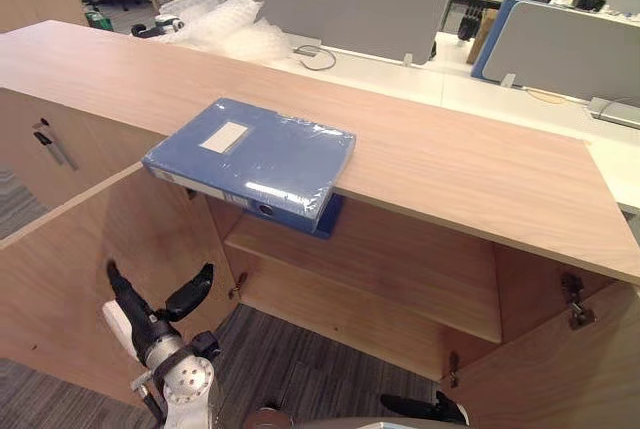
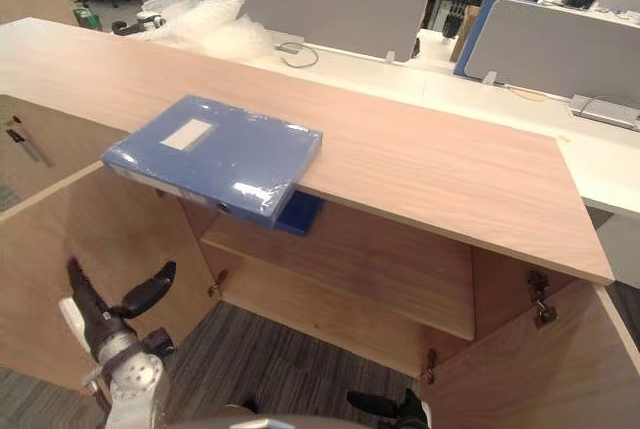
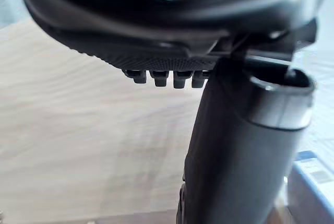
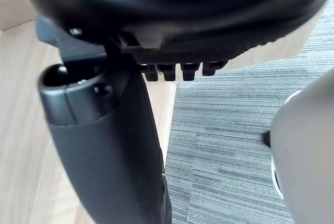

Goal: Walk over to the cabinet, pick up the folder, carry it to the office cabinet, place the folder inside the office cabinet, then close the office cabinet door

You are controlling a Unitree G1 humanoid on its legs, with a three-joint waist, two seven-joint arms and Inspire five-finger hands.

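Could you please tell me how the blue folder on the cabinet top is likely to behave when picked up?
The blue folder looks like a rigid box file, so it should stay stiff. Its glossy clear wrap may make it slippery. It overhangs the cabinet top, so pressing that end could tip it off.

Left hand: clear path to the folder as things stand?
Probably yes. The folder overhangs the front edge of the cabinet top, and the open left hand hangs low in front of it with nothing between them. It would have to rise a good way first.
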